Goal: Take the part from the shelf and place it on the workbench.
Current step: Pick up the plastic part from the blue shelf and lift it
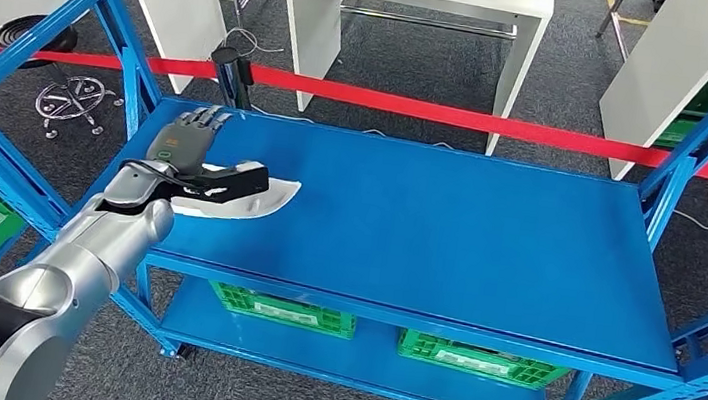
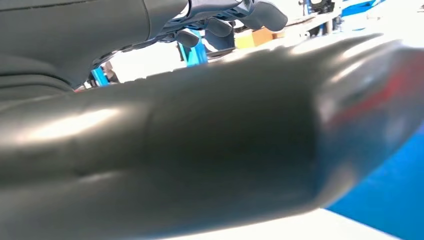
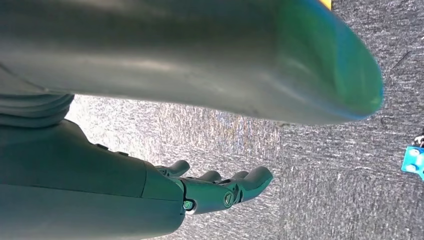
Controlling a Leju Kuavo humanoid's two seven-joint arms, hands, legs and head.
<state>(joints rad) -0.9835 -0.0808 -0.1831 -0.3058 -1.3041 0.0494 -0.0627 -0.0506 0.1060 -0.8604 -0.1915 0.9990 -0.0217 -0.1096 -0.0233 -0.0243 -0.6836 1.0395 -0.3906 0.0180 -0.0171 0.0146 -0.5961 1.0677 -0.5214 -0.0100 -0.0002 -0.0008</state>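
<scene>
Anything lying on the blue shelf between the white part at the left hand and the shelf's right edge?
No. In the head view, the blue shelf is bare from the white part, under the left hand, to its right edge.

The head view looks forward and down from high on the robot's body onto the blue shelf (image 1: 448,221), with the left arm entering from about 7 o'clock and a red barrier tape (image 1: 499,124) crossing beyond the shelf towards 12 o'clock. The left wrist view sits very close behind the left hand (image 2: 165,160), whose dark thumb blurs across the frame; a patch of the same blue shelf (image 2: 395,200) shows at 4 o'clock, shared with the head view. The right wrist view looks down past the right hand (image 3: 210,192) at grey carpet (image 3: 325,170).
</scene>
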